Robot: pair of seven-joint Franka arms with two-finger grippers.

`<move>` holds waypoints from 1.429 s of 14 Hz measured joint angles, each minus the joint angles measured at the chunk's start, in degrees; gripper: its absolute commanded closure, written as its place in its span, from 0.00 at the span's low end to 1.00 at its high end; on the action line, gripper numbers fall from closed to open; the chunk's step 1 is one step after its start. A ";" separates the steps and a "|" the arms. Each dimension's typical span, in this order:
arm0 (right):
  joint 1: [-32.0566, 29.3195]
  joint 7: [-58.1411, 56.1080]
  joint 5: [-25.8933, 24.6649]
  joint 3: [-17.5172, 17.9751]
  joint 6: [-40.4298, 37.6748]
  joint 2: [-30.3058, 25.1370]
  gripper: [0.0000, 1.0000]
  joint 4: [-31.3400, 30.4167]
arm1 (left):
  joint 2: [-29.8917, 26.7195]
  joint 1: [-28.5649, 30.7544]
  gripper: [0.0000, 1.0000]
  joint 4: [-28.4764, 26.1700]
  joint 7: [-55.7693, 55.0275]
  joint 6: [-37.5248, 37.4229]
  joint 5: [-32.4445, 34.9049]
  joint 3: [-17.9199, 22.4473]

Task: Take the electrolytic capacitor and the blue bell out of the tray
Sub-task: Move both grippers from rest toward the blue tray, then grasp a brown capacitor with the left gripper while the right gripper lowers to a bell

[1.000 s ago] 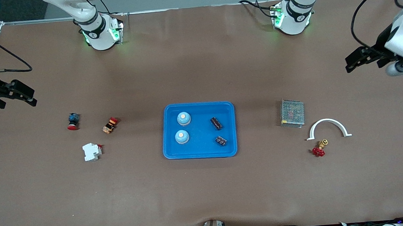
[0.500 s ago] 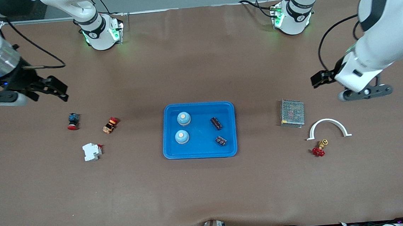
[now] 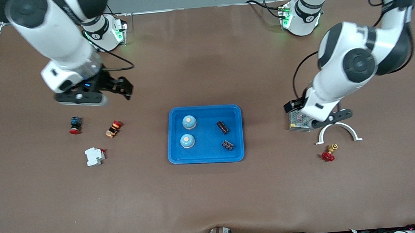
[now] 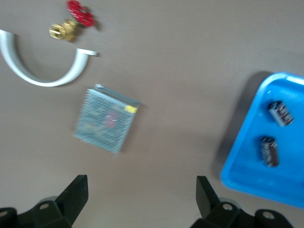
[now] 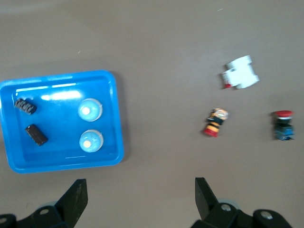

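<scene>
Toward the right arm's end: red button (image 3: 75,125), orange switch (image 3: 113,129), white breaker (image 3: 94,156). Toward the left arm's end: mesh box (image 4: 106,119), white arch (image 3: 351,131), red valve (image 3: 328,154).

Two blue bells (image 3: 189,122) upright in blue tray (image 3: 207,159); two black capacitors (image 3: 223,127) lying alongside

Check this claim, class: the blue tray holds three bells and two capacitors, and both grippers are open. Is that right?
Not quite. The blue tray holds two bells, not three, as the front view shows. The two capacitors and the open left gripper and right gripper are correct.
</scene>
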 measured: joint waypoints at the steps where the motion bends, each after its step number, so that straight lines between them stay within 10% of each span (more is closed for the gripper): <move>1: 1.43 0.19 0.00 -0.01 1.14 1.53 0.00 0.01 | 1.85 -1.37 0.00 -0.05 -3.21 2.30 0.00 -0.03; 20: 11.41 0.26 3.54 -0.17 23.44 25.30 0.00 0.25 | 26.12 -17.82 0.36 7.28 -33.79 30.88 0.52 0.34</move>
